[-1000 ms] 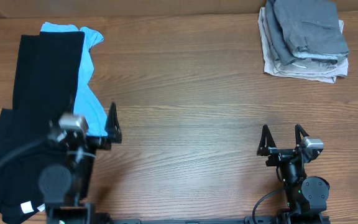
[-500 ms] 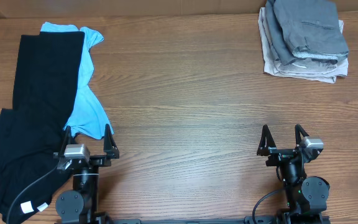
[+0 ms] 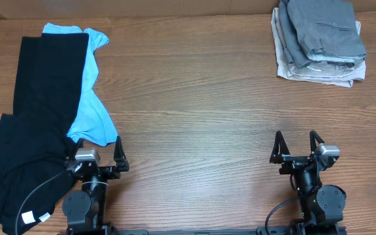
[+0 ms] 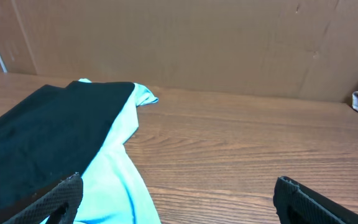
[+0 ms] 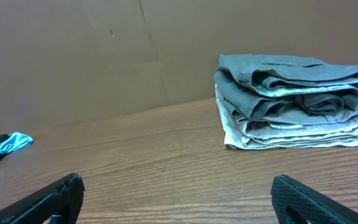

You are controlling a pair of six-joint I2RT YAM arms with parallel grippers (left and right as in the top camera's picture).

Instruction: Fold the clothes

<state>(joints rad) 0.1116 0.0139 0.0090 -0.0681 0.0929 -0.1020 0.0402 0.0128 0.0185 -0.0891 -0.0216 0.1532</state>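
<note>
The grey shorts (image 3: 325, 29) lie folded on top of a stack at the far right corner, and also show in the right wrist view (image 5: 291, 78). My left gripper (image 3: 98, 151) is open and empty near the front edge, beside the lower tip of a light blue garment (image 3: 91, 114). In the left wrist view its open jaws (image 4: 179, 199) frame the blue cloth (image 4: 120, 174) and bare wood. My right gripper (image 3: 296, 145) is open and empty at the front right, far from the stack; its jaws (image 5: 179, 199) hold nothing.
Pale beige shorts (image 3: 315, 70) lie folded under the grey ones, and show in the right wrist view (image 5: 297, 134). A long black garment (image 3: 38, 111) lies along the left side, over the blue one, and shows in the left wrist view (image 4: 48, 137). A cardboard wall (image 4: 179, 43) stands at the back.
My left arm has come down lower near the front edge and turned slightly right. The right arm and the clothes have not moved.
</note>
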